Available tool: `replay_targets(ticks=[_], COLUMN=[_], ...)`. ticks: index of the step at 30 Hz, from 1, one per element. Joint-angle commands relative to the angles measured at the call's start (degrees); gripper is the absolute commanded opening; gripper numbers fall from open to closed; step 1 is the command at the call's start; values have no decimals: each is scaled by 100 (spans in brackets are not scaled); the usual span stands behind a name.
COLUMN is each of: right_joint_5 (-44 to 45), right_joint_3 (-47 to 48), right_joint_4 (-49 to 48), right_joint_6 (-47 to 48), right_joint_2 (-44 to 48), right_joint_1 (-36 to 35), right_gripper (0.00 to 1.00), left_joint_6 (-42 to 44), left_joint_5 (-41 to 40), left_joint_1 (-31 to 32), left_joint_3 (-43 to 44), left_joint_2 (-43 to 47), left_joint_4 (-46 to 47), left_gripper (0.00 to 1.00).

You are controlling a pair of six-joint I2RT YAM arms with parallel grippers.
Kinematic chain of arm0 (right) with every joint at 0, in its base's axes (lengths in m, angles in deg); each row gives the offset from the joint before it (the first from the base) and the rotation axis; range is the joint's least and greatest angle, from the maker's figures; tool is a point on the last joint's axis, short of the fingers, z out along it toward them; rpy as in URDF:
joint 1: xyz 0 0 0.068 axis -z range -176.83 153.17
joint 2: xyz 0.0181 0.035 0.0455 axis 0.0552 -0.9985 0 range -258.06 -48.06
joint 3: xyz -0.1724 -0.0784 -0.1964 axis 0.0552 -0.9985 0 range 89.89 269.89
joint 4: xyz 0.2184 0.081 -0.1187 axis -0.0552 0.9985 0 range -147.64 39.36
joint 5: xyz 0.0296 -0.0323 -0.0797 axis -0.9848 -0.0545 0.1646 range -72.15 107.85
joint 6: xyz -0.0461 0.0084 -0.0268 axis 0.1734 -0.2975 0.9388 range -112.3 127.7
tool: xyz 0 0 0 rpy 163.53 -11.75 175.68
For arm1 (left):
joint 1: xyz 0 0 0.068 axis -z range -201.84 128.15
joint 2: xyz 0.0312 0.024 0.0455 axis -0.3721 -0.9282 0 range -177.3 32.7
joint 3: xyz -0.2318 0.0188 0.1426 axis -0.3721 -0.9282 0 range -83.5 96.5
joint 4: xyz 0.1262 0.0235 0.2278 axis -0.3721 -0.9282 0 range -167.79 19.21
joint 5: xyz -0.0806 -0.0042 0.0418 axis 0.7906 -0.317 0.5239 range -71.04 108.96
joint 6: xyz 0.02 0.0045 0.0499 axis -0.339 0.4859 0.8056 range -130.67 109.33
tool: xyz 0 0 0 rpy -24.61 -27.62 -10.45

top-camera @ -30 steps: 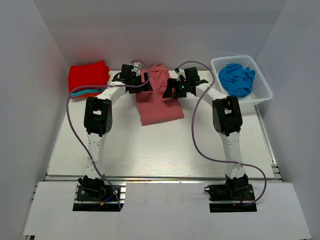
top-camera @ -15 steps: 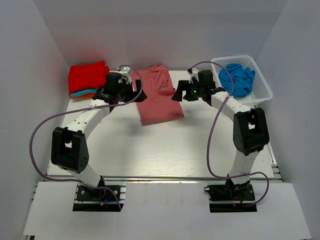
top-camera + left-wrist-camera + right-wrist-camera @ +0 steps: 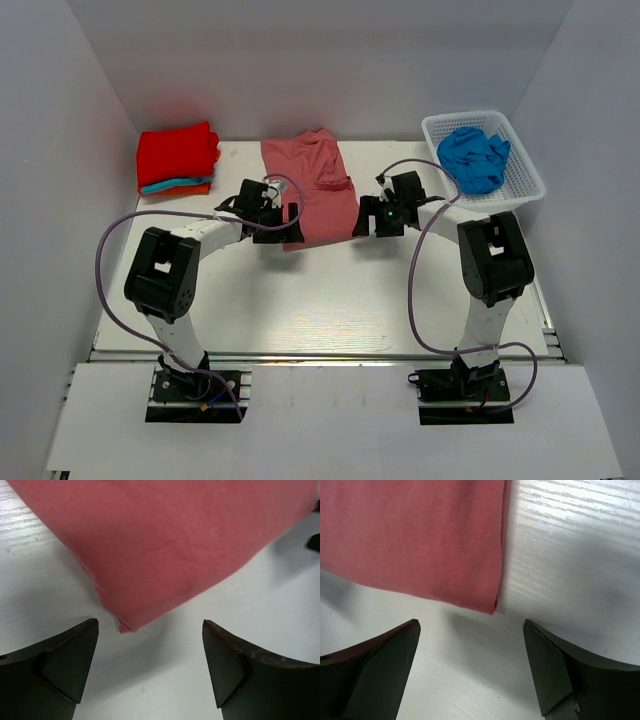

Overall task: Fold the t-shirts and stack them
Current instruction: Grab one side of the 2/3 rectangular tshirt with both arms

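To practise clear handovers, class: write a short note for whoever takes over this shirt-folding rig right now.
Left gripper: open at the near-left corner of the rose shirt, holding nothing.
Right gripper: open at its near-right corner, holding nothing.
Done: folded stack at back left, red shirt on top.
Left: finish folding the partly folded rose shirt and stack it. Then the blue shirt, crumpled in the basket.
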Motion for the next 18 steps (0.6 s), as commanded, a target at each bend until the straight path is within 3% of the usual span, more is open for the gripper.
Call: replay_targets(ticks=[1,6,7,9,10,12,13,15,16,17,18], right_joint_5=[147,-19,-37,-89,-151,-362,-423,-459,-450,-450,-433], right_joint_3=[276,285,372,487,540,505,488,461,452,435,417], right_joint_4=[-28,-168,-168,-63,-45,-141,-150,-159,-168,-203,-203], right_joint_6=[88,131,149,158,167,123,141,132,149,132,132], right_joint_2=[-210,-447,-535,-667,-711,-738,-729,-720,-703,-676,-641], right_joint_1=[33,24,24,50,24,15,33,33,24,33,24], right_gripper=[90,86,76,65,53,44,35,29,20,3,0], left_joint_6=[97,159,159,159,159,159,159,159,159,159,159], left_joint_5=[4,56,56,4,4,-92,-145,-93,-23,-23,-23], left_joint_1=[21,21,21,21,21,73,73,73,73,73,125], left_joint_3=[12,-49,-101,-154,-155,-216,-286,-286,-286,-286,-339], left_joint_2=[-189,-339,-399,-400,-400,-400,-400,-400,-400,-400,-322], left_joint_4=[169,248,248,301,301,354,493,547,547,547,547], left_gripper=[93,83,81,78,74,69,57,44,23,15,7])
